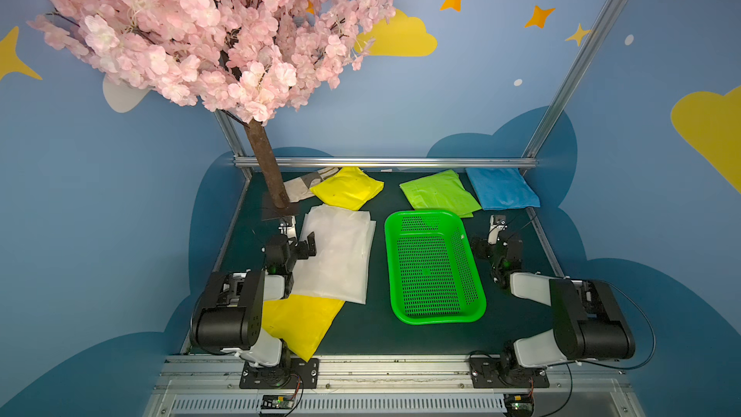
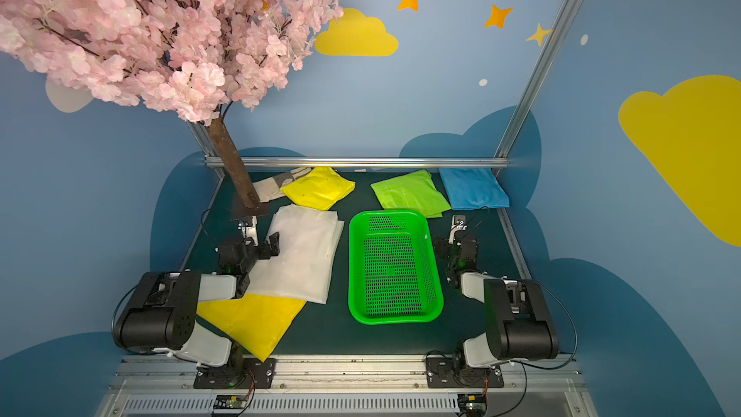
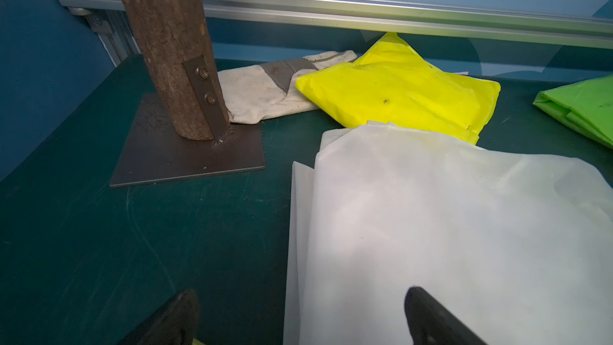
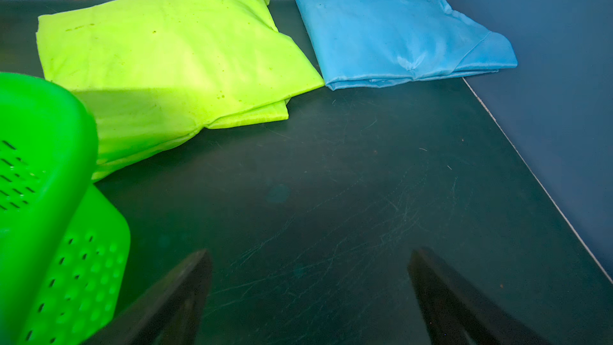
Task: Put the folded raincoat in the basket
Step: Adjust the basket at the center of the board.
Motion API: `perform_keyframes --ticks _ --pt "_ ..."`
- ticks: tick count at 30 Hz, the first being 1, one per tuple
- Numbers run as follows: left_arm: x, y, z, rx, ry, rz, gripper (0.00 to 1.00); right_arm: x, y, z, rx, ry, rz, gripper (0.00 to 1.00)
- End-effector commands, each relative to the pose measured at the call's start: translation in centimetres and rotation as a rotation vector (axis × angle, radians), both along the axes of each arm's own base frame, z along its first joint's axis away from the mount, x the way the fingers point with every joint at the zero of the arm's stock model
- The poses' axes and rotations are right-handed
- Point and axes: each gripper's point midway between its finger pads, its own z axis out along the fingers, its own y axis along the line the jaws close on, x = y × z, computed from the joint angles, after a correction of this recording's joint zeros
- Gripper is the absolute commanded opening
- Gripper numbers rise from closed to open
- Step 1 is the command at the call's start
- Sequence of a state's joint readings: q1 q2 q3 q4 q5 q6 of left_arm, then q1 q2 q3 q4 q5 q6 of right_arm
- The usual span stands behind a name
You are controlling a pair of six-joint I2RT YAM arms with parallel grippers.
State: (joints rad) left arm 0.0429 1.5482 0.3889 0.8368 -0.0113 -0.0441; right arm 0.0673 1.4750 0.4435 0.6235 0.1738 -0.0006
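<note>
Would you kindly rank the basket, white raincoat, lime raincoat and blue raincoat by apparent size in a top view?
1. basket
2. white raincoat
3. lime raincoat and blue raincoat: alike, both farther from the camera, so unranked.

green mesh basket (image 1: pixel 429 270) beside white folded raincoat (image 1: pixel 337 254)

Staged robot lab — aluminium frame (image 1: pixel 385 162), cartoon-sky walls (image 1: pixel 481 94)
</note>
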Motion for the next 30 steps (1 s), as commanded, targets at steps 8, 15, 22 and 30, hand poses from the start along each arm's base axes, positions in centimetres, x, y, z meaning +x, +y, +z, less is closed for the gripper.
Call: perform_keyframes --ticks 8,15,22,30 --pt "0.1 -0.2 0.3 0.011 -0.007 -0.013 1.00 0.3 0.2 0.5 0.006 -0.011 0.009 0.98" --pt "-1.1 0.7 3.5 0.122 -0.071 0.135 1.00 0.4 -0.3 3.5 0.018 -0.047 -0.045 0.98" --pt "-8.1 3.1 10.2 -0.257 -0.033 0.504 1.00 -2.5 0.6 10.2 0.247 0.053 -0.114 0.98" --pt "-12.8 -4.9 9.6 -0.633 0.141 0.110 1.00 -6.2 8.3 8.8 0.452 0.402 0.203 0.94"
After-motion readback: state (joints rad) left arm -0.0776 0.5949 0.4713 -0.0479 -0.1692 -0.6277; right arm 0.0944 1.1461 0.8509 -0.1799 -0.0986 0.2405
